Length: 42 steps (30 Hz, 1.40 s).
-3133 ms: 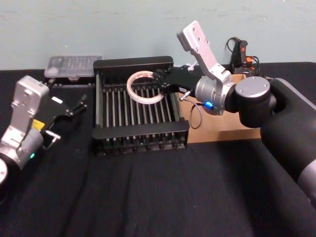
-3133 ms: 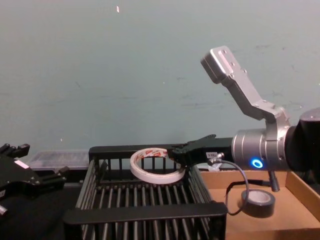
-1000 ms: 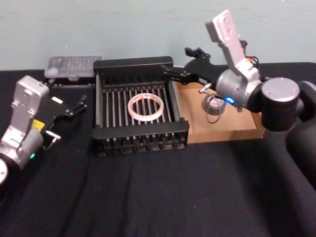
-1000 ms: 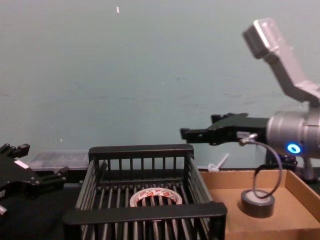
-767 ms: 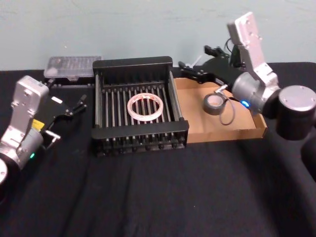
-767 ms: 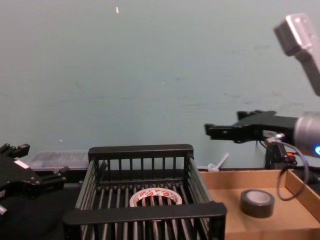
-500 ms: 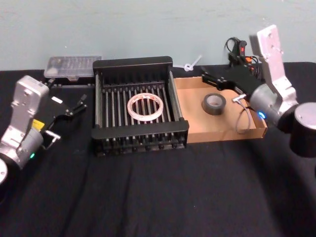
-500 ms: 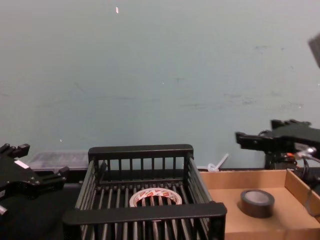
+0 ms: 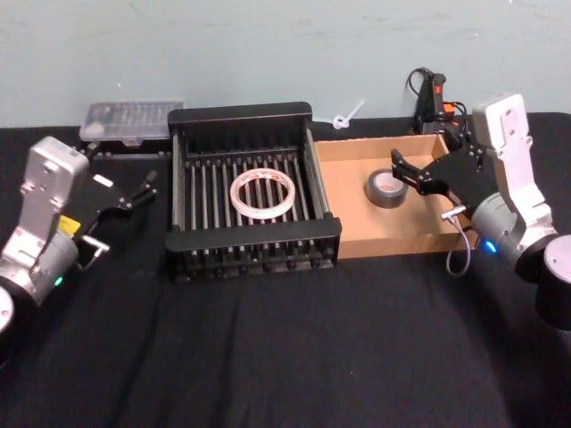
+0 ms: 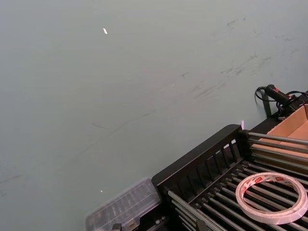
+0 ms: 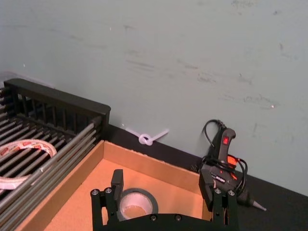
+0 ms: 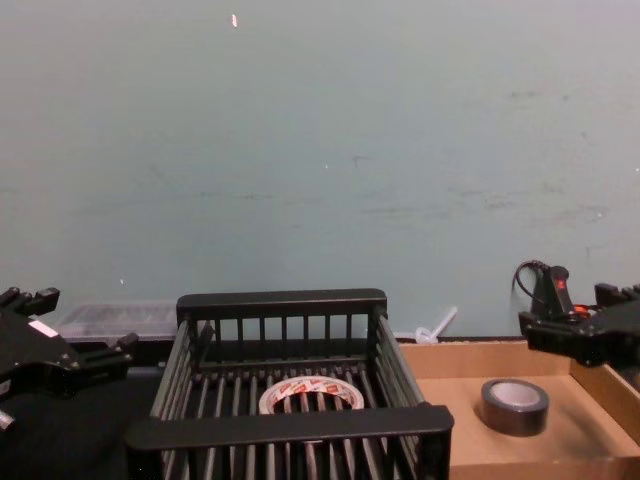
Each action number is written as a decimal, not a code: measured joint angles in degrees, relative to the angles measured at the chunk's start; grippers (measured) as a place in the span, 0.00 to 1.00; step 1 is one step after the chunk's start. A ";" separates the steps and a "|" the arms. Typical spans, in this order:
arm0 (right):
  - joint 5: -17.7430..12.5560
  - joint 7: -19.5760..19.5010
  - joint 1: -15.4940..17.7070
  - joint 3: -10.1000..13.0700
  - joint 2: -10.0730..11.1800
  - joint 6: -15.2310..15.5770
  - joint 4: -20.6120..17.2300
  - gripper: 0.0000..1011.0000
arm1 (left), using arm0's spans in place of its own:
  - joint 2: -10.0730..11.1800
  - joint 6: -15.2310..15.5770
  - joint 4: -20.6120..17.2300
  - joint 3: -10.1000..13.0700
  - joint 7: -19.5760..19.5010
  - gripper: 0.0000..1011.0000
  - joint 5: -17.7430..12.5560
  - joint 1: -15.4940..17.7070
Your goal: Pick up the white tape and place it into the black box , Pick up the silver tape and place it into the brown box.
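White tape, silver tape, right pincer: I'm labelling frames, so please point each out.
White tape point(image 9: 264, 193), head view, on its flat band.
Silver tape point(image 12: 514, 406), chest view, on its grey side wall.
Right pincer point(image 9: 408, 175), head view, midway between its open fingertips.

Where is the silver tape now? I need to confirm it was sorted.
The silver tape lies flat inside the brown box, right of the black box, just ahead of the open right gripper.

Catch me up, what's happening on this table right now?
Both tapes sit in their boxes. The wide white tape roll with red marks lies flat on the floor of the black slatted plastic crate. The small grey-silver duct tape roll rests in the shallow tan cardboard box. The right gripper hovers open over that box's right side, holding nothing. The left gripper sits parked left of the crate, open.
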<state>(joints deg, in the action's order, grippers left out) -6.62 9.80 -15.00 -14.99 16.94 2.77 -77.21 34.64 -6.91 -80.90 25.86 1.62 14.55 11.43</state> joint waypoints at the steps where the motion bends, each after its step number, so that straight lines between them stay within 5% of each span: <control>1: 0.31 -0.05 0.24 0.14 -0.12 -0.28 0.22 0.99 | 0.00 0.00 0.00 0.01 0.00 0.99 0.00 0.00; 42: 1.43 0.61 0.79 0.57 -0.81 -0.21 1.48 0.99 | 0.00 0.00 0.00 0.00 0.00 0.99 0.00 0.00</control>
<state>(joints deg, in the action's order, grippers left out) -5.18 10.41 -14.21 -14.42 16.13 2.56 -75.73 34.64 -6.91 -80.90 25.86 1.62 14.55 11.43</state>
